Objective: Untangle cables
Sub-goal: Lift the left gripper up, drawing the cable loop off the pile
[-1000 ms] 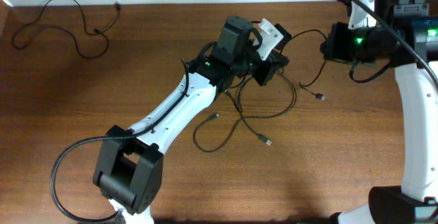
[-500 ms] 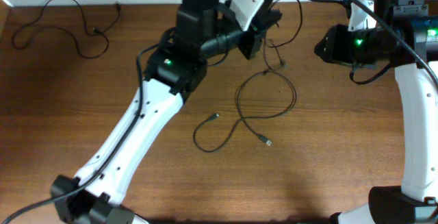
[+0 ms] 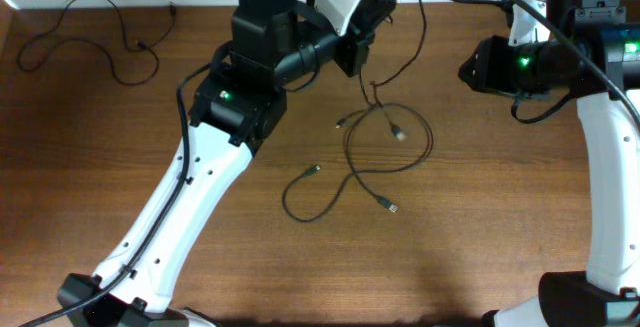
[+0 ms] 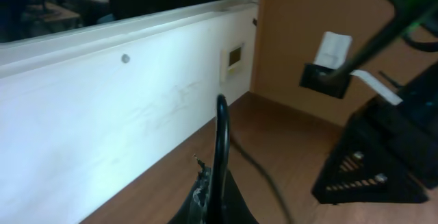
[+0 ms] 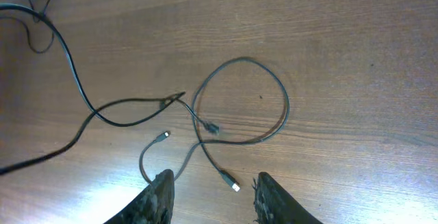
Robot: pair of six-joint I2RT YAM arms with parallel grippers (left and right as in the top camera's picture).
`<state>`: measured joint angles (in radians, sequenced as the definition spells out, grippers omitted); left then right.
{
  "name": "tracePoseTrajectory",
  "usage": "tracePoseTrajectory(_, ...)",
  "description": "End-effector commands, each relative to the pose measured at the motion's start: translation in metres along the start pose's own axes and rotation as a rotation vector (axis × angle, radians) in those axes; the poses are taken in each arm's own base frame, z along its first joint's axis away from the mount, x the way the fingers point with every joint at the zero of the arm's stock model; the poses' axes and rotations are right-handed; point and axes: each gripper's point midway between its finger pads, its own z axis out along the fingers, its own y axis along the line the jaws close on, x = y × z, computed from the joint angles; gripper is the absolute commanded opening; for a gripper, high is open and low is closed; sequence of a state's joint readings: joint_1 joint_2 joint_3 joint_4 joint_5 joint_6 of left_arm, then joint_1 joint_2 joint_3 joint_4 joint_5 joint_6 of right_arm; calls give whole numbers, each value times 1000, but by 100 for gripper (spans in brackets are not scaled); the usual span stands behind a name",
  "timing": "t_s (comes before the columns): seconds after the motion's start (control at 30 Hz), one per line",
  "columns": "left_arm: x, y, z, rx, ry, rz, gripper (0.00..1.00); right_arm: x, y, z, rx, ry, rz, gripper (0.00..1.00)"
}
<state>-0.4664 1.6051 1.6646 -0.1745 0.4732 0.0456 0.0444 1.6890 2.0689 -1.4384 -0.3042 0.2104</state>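
Black, thin and flexible, the cables (image 3: 390,169) with small silvery plug ends lie in loose, crossing loops near the middle of the brown wooden table (image 3: 500,237). One strand (image 3: 377,97) climbs from that tangle to the left gripper (image 3: 362,29), which hangs high over the table's far edge. In the left wrist view its fingers (image 4: 205,203) are pressed together on this strand. A separate black cord (image 3: 90,32) lies well apart at the far left corner. The right gripper (image 5: 213,177) hovers to the right of the tangle, jaws partly apart with nothing between them; the loops lie on the wood ahead of its fingertips. A white tag (image 4: 333,48) sits on the right arm (image 3: 600,167), any print on it too small to read.
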Motion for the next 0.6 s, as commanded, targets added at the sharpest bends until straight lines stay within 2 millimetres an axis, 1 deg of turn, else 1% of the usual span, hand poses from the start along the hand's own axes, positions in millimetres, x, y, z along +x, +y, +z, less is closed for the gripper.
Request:
tracePoseTrajectory(0.0,-26,12,-18,-64,-54,41,0,2,0,2,-4,11,7,39)
tracePoseTrajectory(0.1,-25,36,-25,-151,-54,-23,0,2,0,2,-4,11,7,39)
tracePoseTrajectory(0.17,-23,58,-33,-227,-58,-102,0,2,0,2,-3,12,7,39)
tracePoseTrajectory(0.27,-19,89,-49,-306,-54,-131,0,3,0,2,-2,15,8,40)
tracePoseTrajectory(0.3,-17,96,-53,-328,-48,-135,0,3,0,2,-2,15,8,39)
tracePoseTrajectory(0.37,-9,119,-66,-393,-28,-151,0,3,-1,2,5,16,9,39)
tracePoseTrajectory(0.4,-3,133,-74,-438,-13,-163,0,3,-1,2,5,16,9,39)
tracePoseTrajectory(0.5,13,161,-93,-510,25,-194,0,3,-1,2,5,16,9,39)
tracePoseTrajectory(0.57,27,182,-109,-565,63,-227,0,3,-1,2,4,15,9,40)
